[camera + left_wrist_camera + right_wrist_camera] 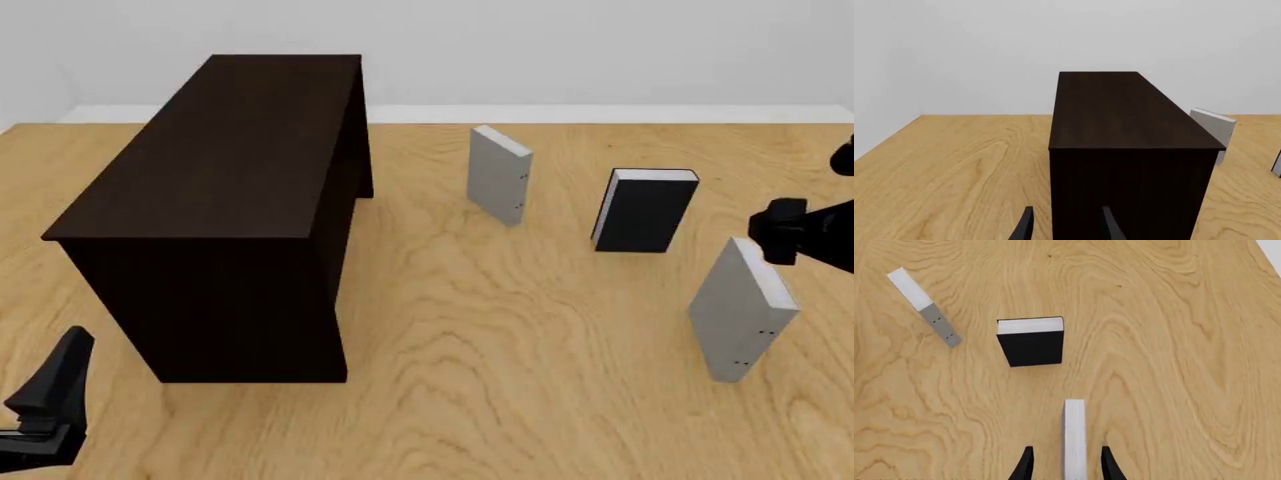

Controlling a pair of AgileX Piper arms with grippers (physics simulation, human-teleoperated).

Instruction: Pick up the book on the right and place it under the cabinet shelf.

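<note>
Book (742,310) standing upright on the wooden table (507,340), the nearest to the camera and farthest right of three volumes, well apart from the cabinet shelf (220,200). In the right wrist view its white page edge (1075,437) runs lengthwise between the two dark fingertips of the right gripper (1066,465), which stand apart on either side of it; whether the fingertips touch the covers cannot be told from this angle, as a thin strip of table seems to show on each side. In the front view only part of the right arm enters from the edge, just beyond the book's top. Black book (645,210) stands upright beyond the book, between it and the second grey book (501,175), which stands nearest the cabinet shelf's far end. Left gripper (1066,225) hangs before the near end of the cabinet shelf, its fingertips apart with nothing between them; in the front view it sits just beside the cabinet shelf's near left corner.
</note>
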